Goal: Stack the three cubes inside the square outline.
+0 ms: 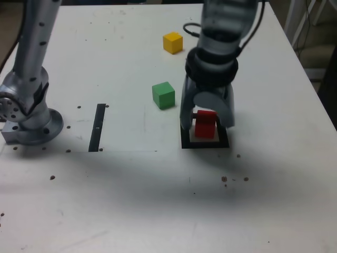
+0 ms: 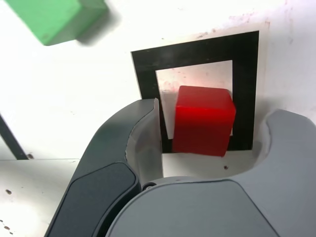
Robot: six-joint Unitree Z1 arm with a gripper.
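We saw the gripper [image 2: 210,128] spread, both jaws clear of the red cube [image 2: 203,121] resting inside the square outline [image 2: 195,52]: cube 1 placed. Next, we judged, fetch the green cube [image 1: 163,95].

table [image 1: 158,211]: white top, scattered small dark specks; a faint seam line runs across it in the exterior view
square outline [image 1: 185,143]: black border, pale centre; lies flat, at the exterior view's right of centre
red cube [image 1: 205,125]: sits inside the outline on the pale centre
green cube [image 1: 163,95]: on bare table, near the outline, toward the exterior view's left of it
yellow cube [image 1: 172,42]: far side, well apart from the others
black strip [image 1: 97,127]: narrow, straight; exterior view's left
arm base [image 1: 31,124]: on the table's left edge
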